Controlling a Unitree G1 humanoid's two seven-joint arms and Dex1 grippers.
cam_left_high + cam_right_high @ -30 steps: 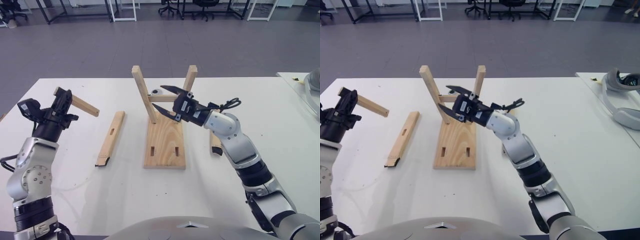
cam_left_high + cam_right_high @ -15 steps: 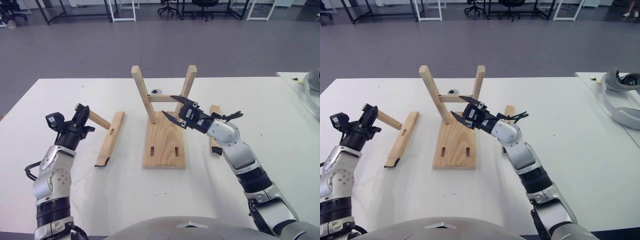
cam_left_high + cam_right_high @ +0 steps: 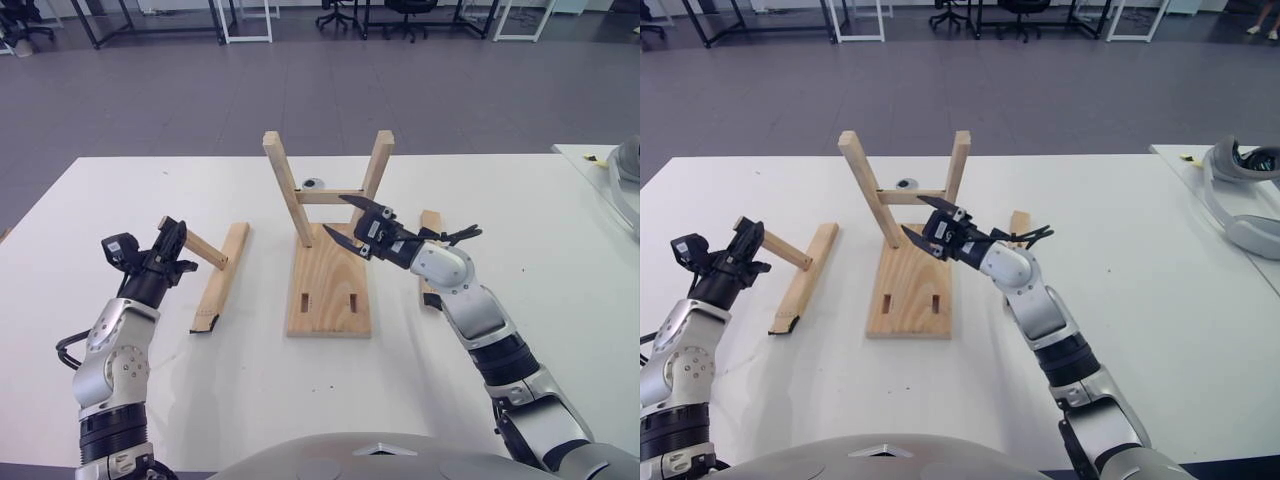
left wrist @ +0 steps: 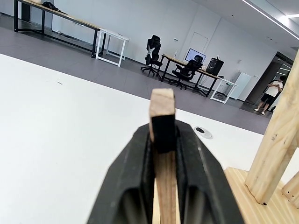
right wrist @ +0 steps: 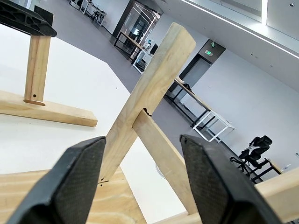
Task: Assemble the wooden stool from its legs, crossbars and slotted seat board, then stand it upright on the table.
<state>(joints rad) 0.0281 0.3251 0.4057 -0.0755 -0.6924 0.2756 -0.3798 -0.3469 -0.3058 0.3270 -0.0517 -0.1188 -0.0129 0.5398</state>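
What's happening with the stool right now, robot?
Left gripper shut on crossbar, end on loose leg. Right gripper open beside legs standing in seat board. Nothing blocking.

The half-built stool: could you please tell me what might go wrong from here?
1. The open right gripper hovers near the joint of the leaning leg and crossbar; a nudge might lever that leg out of the seat board.
2. The left gripper holds its bar against the loose leg, which lies free on the table; pushed, the leg may slide instead of taking the bar.
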